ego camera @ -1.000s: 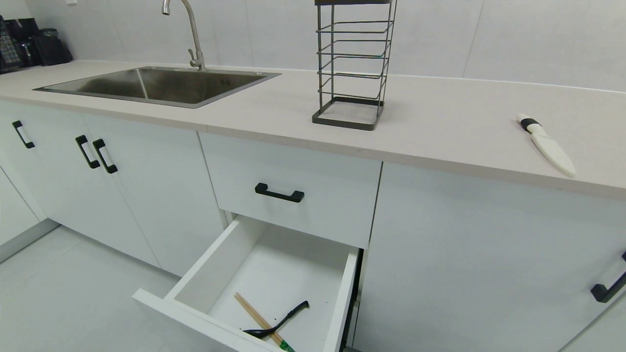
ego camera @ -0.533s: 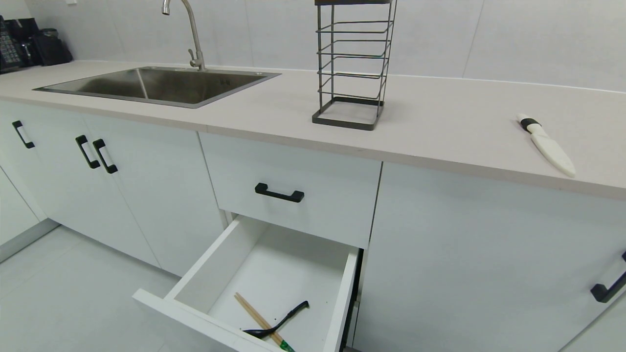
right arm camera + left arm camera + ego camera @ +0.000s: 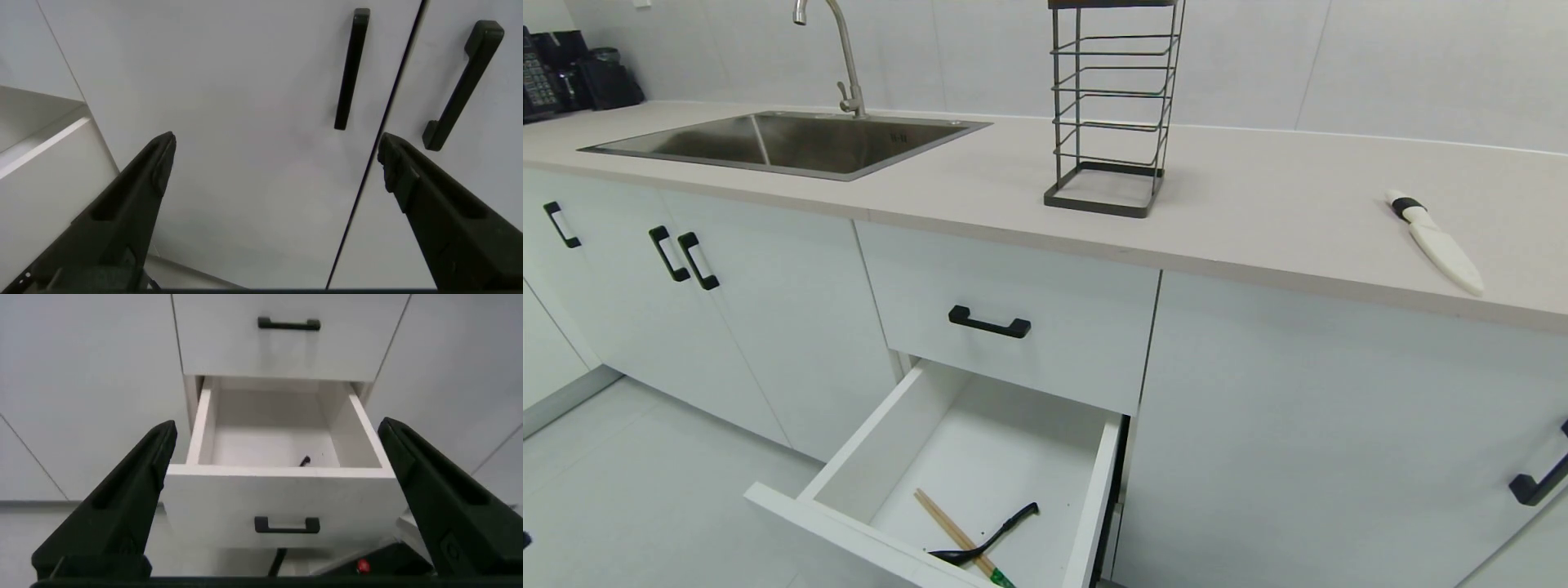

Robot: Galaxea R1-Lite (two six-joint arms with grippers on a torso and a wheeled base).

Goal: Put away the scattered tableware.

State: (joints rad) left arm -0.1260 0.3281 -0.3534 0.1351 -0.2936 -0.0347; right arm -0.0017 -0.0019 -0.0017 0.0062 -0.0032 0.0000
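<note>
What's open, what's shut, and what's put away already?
Lower drawer: pulled open.
Upper drawer: shut.
Chopsticks: lying in the lower drawer.
Black spoon: lying in the lower drawer, crossing the chopsticks.
Knife: lying on the counter, not put away.
Rack: upright, empty.
Left gripper: open, holding nothing.
Right gripper: open, holding nothing.

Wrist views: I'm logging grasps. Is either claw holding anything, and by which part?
Nothing is held. The left claw is open before the open drawer, and the right claw is open before the cabinet doors; both are empty.
</note>
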